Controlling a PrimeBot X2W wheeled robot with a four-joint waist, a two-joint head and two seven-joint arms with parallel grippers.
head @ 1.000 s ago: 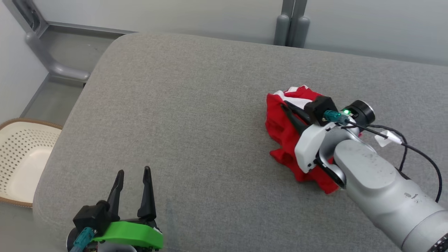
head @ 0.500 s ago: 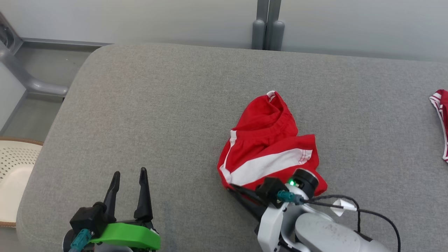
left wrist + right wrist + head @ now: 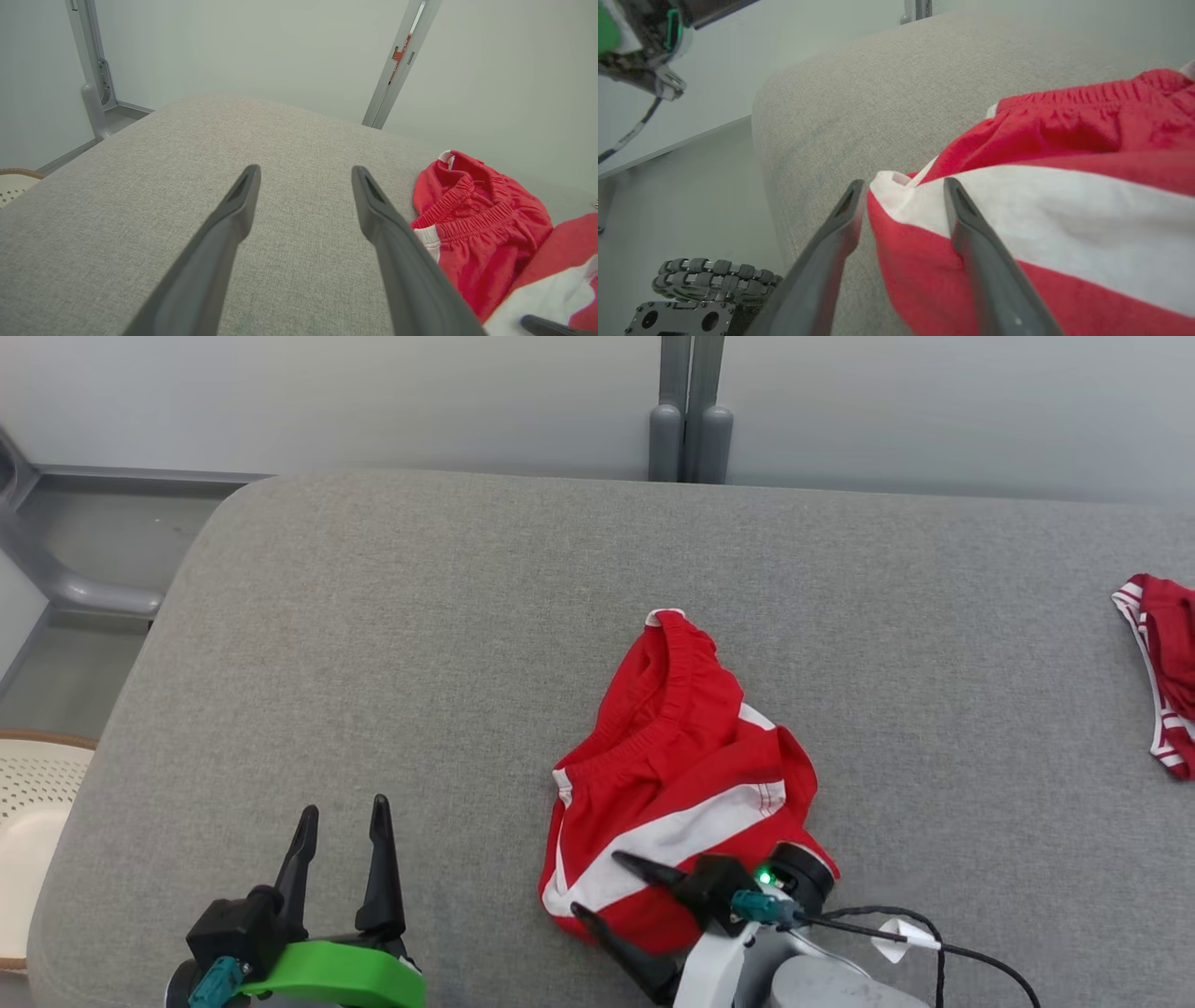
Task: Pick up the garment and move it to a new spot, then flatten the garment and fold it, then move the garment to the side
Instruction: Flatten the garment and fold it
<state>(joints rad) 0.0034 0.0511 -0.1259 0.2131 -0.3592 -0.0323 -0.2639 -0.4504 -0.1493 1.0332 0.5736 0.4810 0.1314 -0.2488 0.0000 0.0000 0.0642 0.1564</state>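
The right gripper (image 3: 598,888) is standing with its two fingers spread apart, gripping nothing. In the right wrist view (image 3: 901,184) one finger is lying over the white stripe and the other is sitting just off the cloth's near corner, above the grey cushion (image 3: 420,663). The red shorts (image 3: 672,775) are lying rumpled on the cushion in front of the robot, a little right of centre. Their long axis is running from the striped hem at the gripper away toward the far edge, with the gathered waistband end pointing away from the robot. Well to the left, the left gripper (image 3: 343,807) is hovering with its fingers wide and empty. A second red garment (image 3: 1162,663) is lying at the cushion's far right.
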